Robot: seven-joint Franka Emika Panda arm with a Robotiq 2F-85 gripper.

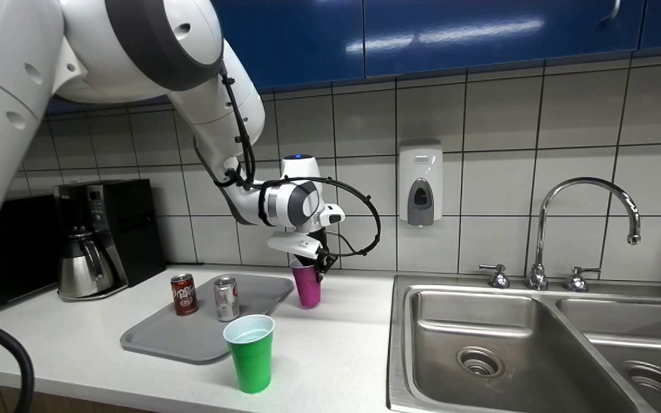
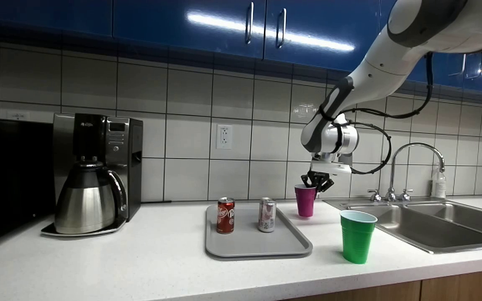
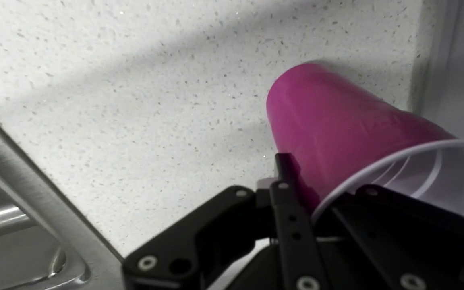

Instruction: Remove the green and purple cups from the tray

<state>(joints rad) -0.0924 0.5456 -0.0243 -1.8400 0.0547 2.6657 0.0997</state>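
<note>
The purple cup (image 1: 307, 285) is off the tray, just beside its edge; it also shows in an exterior view (image 2: 305, 201) and the wrist view (image 3: 336, 121). My gripper (image 1: 315, 267) is shut on the cup's rim wall, one finger inside and one outside; the inner fingertip is hidden. The gripper also shows in an exterior view (image 2: 315, 187) and the wrist view (image 3: 310, 197). The cup's base is at or just above the counter; I cannot tell which. The green cup (image 1: 252, 358) stands upright on the counter (image 2: 357, 240). The grey tray (image 1: 187, 341) lies flat (image 2: 257, 248).
A red soda can (image 1: 184, 294) and a silver soda can (image 1: 226, 299) stand on the tray. A steel sink (image 1: 397, 344) with a faucet (image 2: 417, 144) lies beside the purple cup. A coffee maker (image 2: 86, 196) stands at the far side. The tiled wall (image 2: 186, 179) is close behind the gripper.
</note>
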